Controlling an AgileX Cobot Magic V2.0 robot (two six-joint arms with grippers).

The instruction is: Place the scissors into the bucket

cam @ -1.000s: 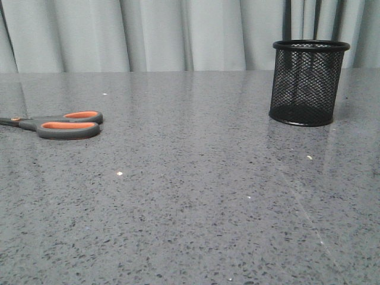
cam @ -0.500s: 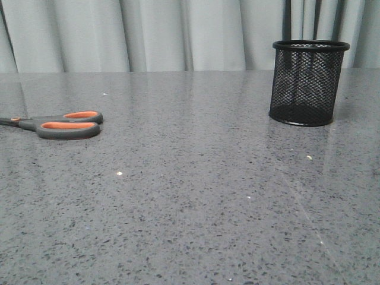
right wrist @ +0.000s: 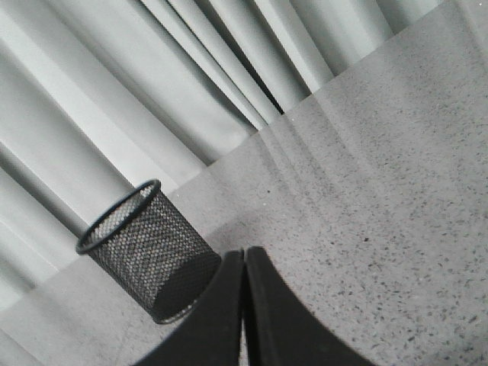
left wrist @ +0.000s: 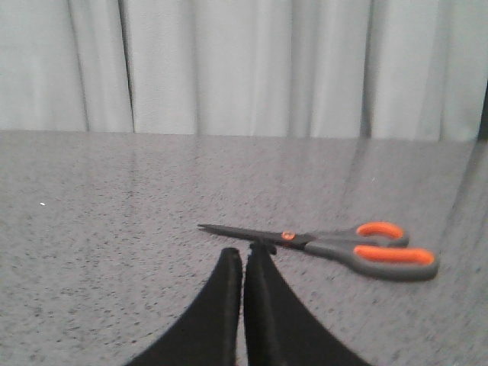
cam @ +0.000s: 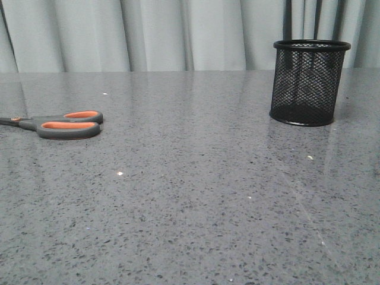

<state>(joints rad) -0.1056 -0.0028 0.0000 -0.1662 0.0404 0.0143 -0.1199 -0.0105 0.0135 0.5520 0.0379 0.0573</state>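
Grey-handled scissors [left wrist: 335, 247] flat on table [cam: 196, 196], no readable writing. Left gripper [left wrist: 244, 255] pinched closed, empty, just short of blades. Right gripper [right wrist: 244, 255] closed, empty, near bucket [right wrist: 145, 255].

The table [cam: 196, 178] looks like grey speckled stone, too dull to mirror the cloth curtain [cam: 178, 32]. The bucket [cam: 309, 83] is matt black wire mesh. The scissors [cam: 59, 124] pair slim metal blades with matt grey and orange plastic handles.
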